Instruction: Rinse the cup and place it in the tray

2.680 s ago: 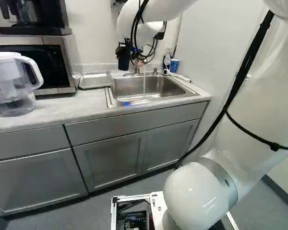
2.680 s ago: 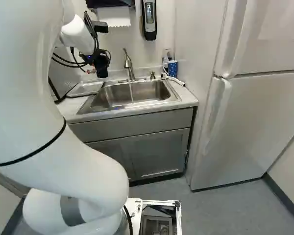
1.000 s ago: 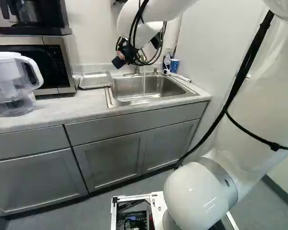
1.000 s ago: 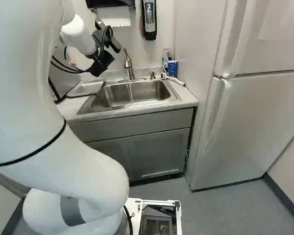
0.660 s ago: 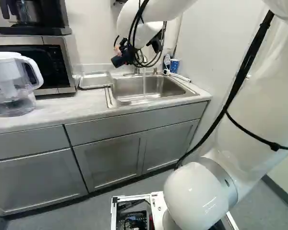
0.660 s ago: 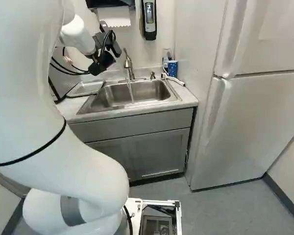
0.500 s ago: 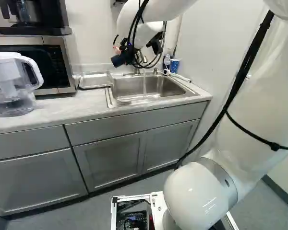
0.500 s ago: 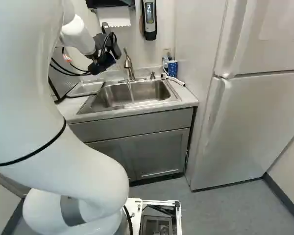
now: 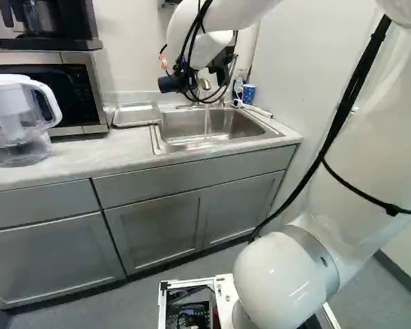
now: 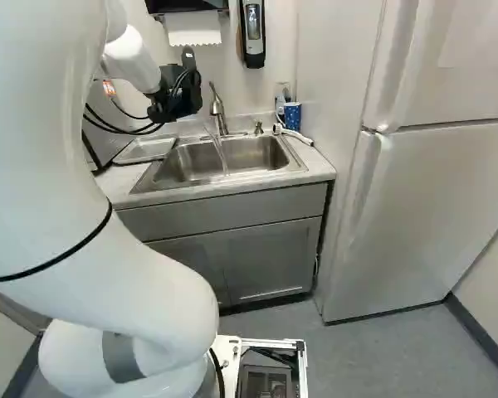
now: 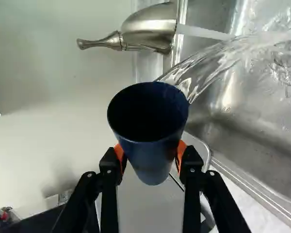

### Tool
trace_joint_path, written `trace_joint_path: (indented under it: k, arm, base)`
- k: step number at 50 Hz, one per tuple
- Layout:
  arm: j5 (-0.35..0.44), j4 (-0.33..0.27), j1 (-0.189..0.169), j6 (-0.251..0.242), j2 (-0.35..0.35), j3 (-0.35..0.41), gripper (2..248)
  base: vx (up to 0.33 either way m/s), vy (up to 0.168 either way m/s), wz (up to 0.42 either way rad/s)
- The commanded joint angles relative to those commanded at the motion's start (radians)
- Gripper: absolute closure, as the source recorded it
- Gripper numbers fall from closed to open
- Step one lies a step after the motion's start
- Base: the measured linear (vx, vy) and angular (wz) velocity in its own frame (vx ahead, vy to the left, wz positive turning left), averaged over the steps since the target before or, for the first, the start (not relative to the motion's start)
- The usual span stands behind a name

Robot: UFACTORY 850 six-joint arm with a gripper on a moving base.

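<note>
While the cup [image 11: 148, 136] is clasped by the tool [image 11: 151, 154] at the edge of the running water [image 11: 262, 41], it is best turned gently to wet all sides, then drained over the sink [image 11: 247, 141] before being carried to the tray [image 9: 137, 115]

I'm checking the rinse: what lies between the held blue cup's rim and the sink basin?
Running water; the wrist view shows it splashing between the cup's rim and the sink basin.
</note>
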Motion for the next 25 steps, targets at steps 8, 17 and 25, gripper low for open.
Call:
trace_joint_path:
  k: [8,17,25]
  arm:
    - [0.0,0.0,0.0,0.084,0.0,0.0,130]
    - [0.0,0.0,0.0,0.126,0.0,0.0,130]
    - [0.0,0.0,0.0,0.126,0.0,0.0,130]
  base:
    - [0.0,0.0,0.0]
    - [0.0,0.0,0.0]
    - [0.0,0.0,0.0]
